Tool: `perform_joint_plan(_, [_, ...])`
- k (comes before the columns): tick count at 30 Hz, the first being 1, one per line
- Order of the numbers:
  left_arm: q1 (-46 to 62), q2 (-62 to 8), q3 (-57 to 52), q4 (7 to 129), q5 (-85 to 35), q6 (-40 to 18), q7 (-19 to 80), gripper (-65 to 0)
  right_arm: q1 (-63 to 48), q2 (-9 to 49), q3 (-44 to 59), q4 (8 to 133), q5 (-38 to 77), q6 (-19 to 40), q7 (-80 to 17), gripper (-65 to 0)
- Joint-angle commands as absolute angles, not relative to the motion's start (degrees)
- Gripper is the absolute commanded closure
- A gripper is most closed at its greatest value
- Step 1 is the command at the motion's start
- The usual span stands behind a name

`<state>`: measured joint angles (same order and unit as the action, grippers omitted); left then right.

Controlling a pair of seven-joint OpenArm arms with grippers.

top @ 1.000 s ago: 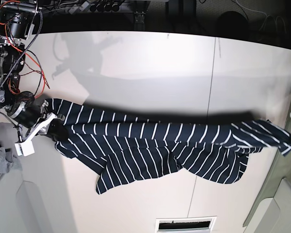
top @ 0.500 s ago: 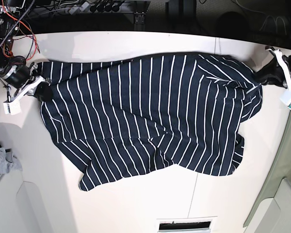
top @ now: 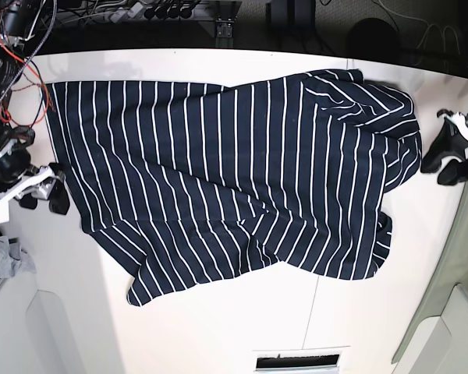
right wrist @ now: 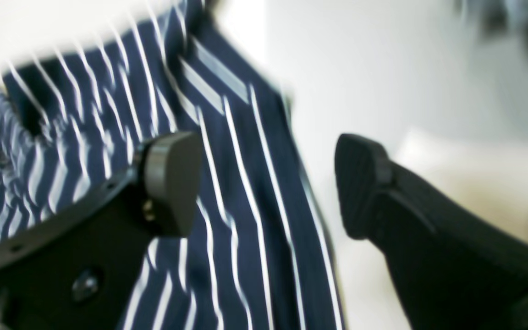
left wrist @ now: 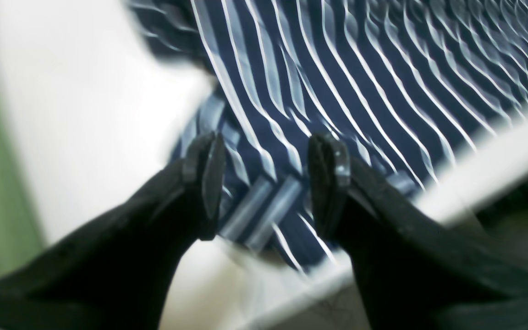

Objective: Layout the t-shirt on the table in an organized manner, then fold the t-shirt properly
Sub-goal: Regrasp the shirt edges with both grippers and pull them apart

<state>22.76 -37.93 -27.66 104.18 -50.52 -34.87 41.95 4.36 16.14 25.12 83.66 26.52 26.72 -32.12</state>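
Navy striped t-shirt [top: 234, 167] lies spread across the white table [top: 218, 327], rumpled at its lower hem. My left gripper [top: 444, 160] and right gripper [top: 45, 195] both stand with jaws apart, holding nothing, just beside opposite shirt edges. No legible writing appears.

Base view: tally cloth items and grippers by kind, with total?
Striped t-shirt: 1
Small grey cloth: 1
Grippers, left gripper and right gripper, both open: 2
Total: 4
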Motion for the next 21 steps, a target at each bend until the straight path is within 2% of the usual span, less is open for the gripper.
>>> perform_joint_plan(1, [21.3, -38.9, -27.6, 103.3, -48.9, -33.8, 40.2, -31.8, 6.5, 16.6, 25.1, 83.7, 26.0, 26.7, -31.0, -44.7])
perform_joint_plan(4, [15.3, -38.9, -24.4, 95.8, -44.9, -30.9, 38.0, -31.8, 11.6, 16.0, 24.0, 78.5, 23.3, 24.7, -30.2, -44.7])
perform_joint_plan(10, [-1.3, -38.0, -12.3, 75.6, -44.1, -30.8, 34.0, -31.8, 22.6, 16.0, 20.0, 56.1, 19.2, 22.7, -19.6, -44.7])
perform_joint_plan(16, [-19.3, -31.3, -3.6, 50.4, -40.6, -30.8, 28.0, -31.8, 30.1, 14.7, 13.0, 36.4, 15.5, 22.5, -11.9, -44.5])
perform_joint_plan(20, [-27.6, -26.5, -2.3, 37.2, -36.4, -30.9, 24.1, -31.8, 30.8, 11.9, 8.7, 32.3, 15.2, 22.7, -12.0, -44.5])
perform_joint_plan(21, [-28.7, -25.4, -2.3, 35.4, -35.3, -30.9, 23.7, -31.7, 30.5, 11.2, 8.0, 32.3, 14.9, 22.7, -11.9, -42.8])
